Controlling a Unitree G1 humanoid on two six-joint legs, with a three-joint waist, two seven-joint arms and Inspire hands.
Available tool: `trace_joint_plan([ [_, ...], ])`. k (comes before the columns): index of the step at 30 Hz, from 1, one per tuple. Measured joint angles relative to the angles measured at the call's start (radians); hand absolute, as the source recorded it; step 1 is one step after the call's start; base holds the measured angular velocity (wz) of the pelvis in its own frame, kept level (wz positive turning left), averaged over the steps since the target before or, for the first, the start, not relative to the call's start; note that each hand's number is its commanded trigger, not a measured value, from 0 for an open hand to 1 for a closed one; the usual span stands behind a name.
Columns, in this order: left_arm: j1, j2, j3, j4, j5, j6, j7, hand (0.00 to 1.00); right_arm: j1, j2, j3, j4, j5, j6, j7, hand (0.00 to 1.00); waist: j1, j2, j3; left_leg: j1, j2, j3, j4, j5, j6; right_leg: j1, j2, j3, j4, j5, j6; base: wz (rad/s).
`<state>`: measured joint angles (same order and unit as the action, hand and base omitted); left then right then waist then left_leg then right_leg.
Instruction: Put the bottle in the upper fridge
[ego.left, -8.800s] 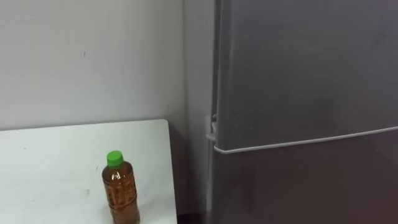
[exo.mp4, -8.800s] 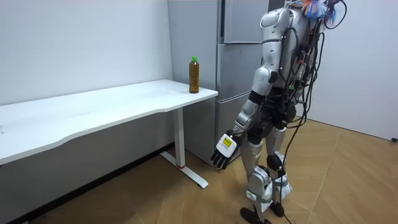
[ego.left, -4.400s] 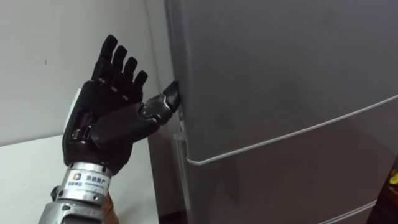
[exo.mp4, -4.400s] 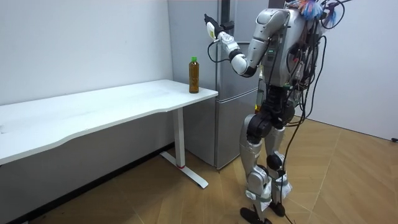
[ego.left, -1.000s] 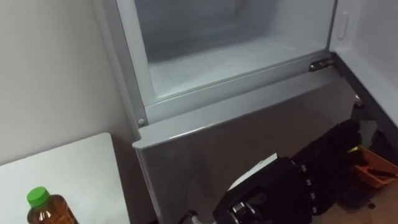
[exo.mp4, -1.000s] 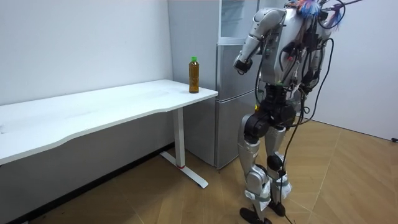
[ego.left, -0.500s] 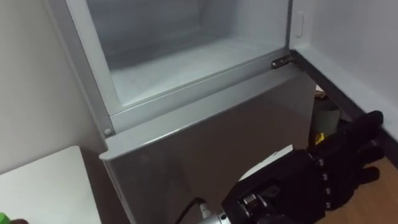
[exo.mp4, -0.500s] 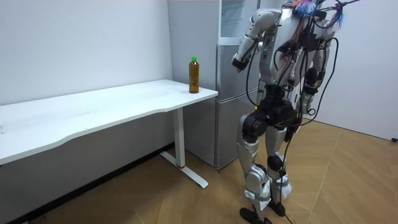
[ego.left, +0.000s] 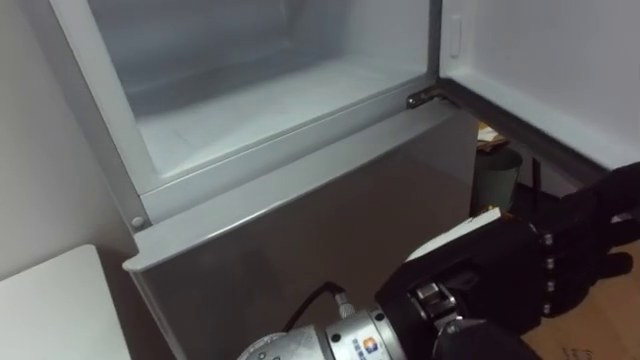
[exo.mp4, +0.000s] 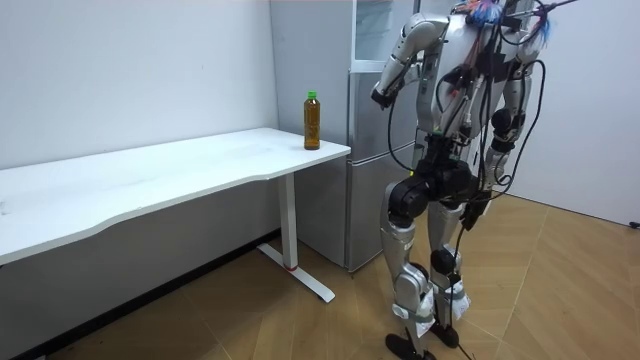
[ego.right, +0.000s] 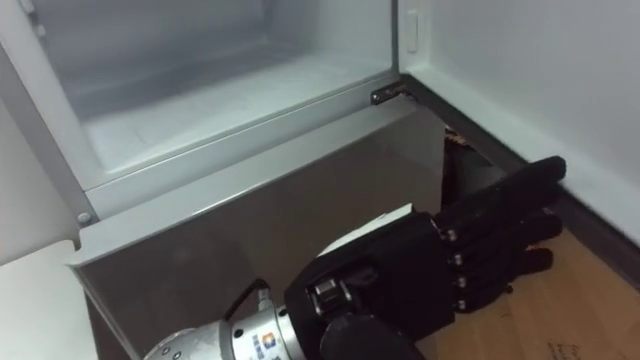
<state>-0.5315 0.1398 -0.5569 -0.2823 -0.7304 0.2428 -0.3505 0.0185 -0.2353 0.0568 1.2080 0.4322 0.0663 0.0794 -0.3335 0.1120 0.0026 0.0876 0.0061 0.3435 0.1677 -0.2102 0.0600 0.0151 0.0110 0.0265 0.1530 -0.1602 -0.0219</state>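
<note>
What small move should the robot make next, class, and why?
Probably swing the left hand over to the bottle. The upper fridge compartment already stands open, the hand's fingers are straight and hold nothing in front of the lower door, and the bottle stands on the table corner beside the fridge.

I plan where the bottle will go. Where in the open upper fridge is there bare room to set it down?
The visible floor of the upper compartment is bare, from its left frame to the hinge on the right. The open left hand hangs before the lower door, below that opening.
</note>
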Motion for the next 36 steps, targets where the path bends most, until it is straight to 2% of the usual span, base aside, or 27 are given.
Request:
trace_joint_plan([
  [3,-0.019,-0.001,-0.001,0.001,0.028,0.000,0.010,0.00,-0.003,0.000,0.000,0.000,0.001,0.000,0.003,0.00,-0.012,0.010,-0.0048,0.001,0.001,0.009,0.000,0.000,0.000,0.002,0.000,0.002,-0.001,0.001,-0.001,-0.01],
  [6,-0.029,-0.010,-0.001,0.012,0.025,-0.002,0.021,0.00,-0.003,0.000,0.001,0.001,0.001,0.000,0.009,0.00,-0.027,0.023,-0.0019,0.004,0.002,0.013,0.000,0.000,-0.001,0.004,0.000,0.004,0.000,0.001,-0.001,-0.01],
  [9,-0.072,-0.019,0.002,0.031,0.005,-0.007,0.038,0.00,-0.001,0.000,0.003,0.003,0.018,0.001,0.010,0.00,-0.036,0.026,-0.0011,0.004,0.004,0.011,0.000,0.000,-0.001,0.005,0.001,0.003,0.000,0.001,-0.001,0.00],
  [14,-0.104,-0.041,0.008,0.034,-0.024,-0.065,0.047,0.00,0.007,-0.004,0.001,0.001,0.092,0.000,0.010,0.00,-0.038,0.024,0.0027,0.013,0.004,0.003,-0.001,0.000,-0.001,0.019,0.001,-0.003,-0.001,0.001,-0.001,0.05],
  [18,-0.103,-0.032,0.020,0.034,-0.024,-0.077,0.057,0.00,0.008,0.004,0.000,0.000,0.119,0.000,-0.004,0.00,-0.015,0.026,0.0074,0.009,0.004,-0.018,-0.001,0.000,-0.001,0.015,0.000,-0.015,0.000,0.001,-0.001,0.06],
  [20,-0.101,-0.019,0.035,0.033,-0.025,-0.077,0.059,0.00,0.008,0.004,0.001,-0.003,0.132,0.001,-0.013,0.00,-0.011,0.026,0.0076,0.006,0.003,-0.023,-0.001,0.000,-0.001,0.015,-0.003,-0.033,0.001,0.001,-0.001,0.24],
  [21,-0.095,-0.005,0.040,0.030,-0.024,-0.078,0.061,0.00,0.008,0.004,0.001,-0.012,0.159,0.001,-0.026,0.00,0.002,0.025,0.0080,0.003,0.003,-0.031,-0.001,0.000,-0.002,0.012,-0.003,-0.039,0.005,0.001,-0.001,0.16],
  [23,-0.071,0.010,0.045,0.031,-0.021,-0.080,0.064,0.00,0.005,0.005,0.001,-0.019,0.188,-0.001,-0.042,0.00,0.021,0.021,0.0106,0.001,0.001,-0.051,-0.001,0.001,-0.003,0.013,-0.005,-0.056,0.007,0.001,-0.001,0.18],
  [25,0.012,0.024,0.061,0.017,0.009,-0.082,0.066,0.00,0.005,0.007,-0.001,-0.031,0.197,-0.002,-0.047,0.00,0.044,0.012,0.0168,0.000,0.000,-0.056,-0.001,0.004,-0.007,0.014,-0.009,-0.072,0.017,-0.003,-0.001,0.25],
  [27,0.069,0.038,0.087,0.008,0.047,-0.081,0.071,0.00,0.003,0.008,-0.004,-0.049,0.195,-0.004,-0.043,0.00,0.052,0.011,0.0169,-0.017,0.001,-0.059,0.000,0.004,-0.007,0.003,-0.011,-0.092,0.020,-0.003,-0.001,0.35],
  [28,0.095,0.043,0.109,0.005,0.077,-0.081,0.075,0.00,0.003,0.010,-0.008,-0.050,0.197,-0.007,-0.042,0.00,0.067,0.008,0.0166,-0.027,0.001,-0.061,0.003,0.004,-0.008,-0.003,-0.013,-0.108,0.021,-0.003,-0.001,0.32],
  [30,0.130,0.055,0.149,-0.014,0.131,-0.081,0.082,0.00,0.007,0.018,-0.009,-0.050,0.208,-0.010,-0.040,0.00,0.090,-0.002,0.0128,-0.041,0.001,-0.079,0.007,0.006,-0.009,-0.013,-0.013,-0.112,0.025,-0.003,-0.002,0.24],
  [32,0.159,0.064,0.194,-0.039,0.148,-0.081,0.085,0.00,0.008,0.028,-0.009,-0.050,0.233,-0.010,-0.034,0.00,0.113,-0.015,0.0124,-0.050,0.000,-0.089,0.014,0.007,-0.011,-0.018,-0.016,-0.126,0.032,-0.006,-0.004,0.19],
  [34,0.227,0.065,0.238,-0.058,0.156,-0.105,0.085,0.00,0.015,0.044,-0.006,-0.049,0.237,-0.011,-0.030,0.00,0.130,-0.037,0.0031,-0.046,-0.001,-0.104,0.014,0.010,-0.014,-0.007,-0.018,-0.143,0.032,-0.010,-0.007,0.18],
  [36,0.275,0.062,0.242,-0.058,0.159,-0.111,0.085,0.00,0.022,0.049,0.001,-0.049,0.254,-0.013,-0.009,0.00,0.151,-0.052,0.0008,-0.040,-0.001,-0.110,0.018,0.010,-0.014,0.006,-0.018,-0.153,0.027,-0.010,-0.008,0.14],
])
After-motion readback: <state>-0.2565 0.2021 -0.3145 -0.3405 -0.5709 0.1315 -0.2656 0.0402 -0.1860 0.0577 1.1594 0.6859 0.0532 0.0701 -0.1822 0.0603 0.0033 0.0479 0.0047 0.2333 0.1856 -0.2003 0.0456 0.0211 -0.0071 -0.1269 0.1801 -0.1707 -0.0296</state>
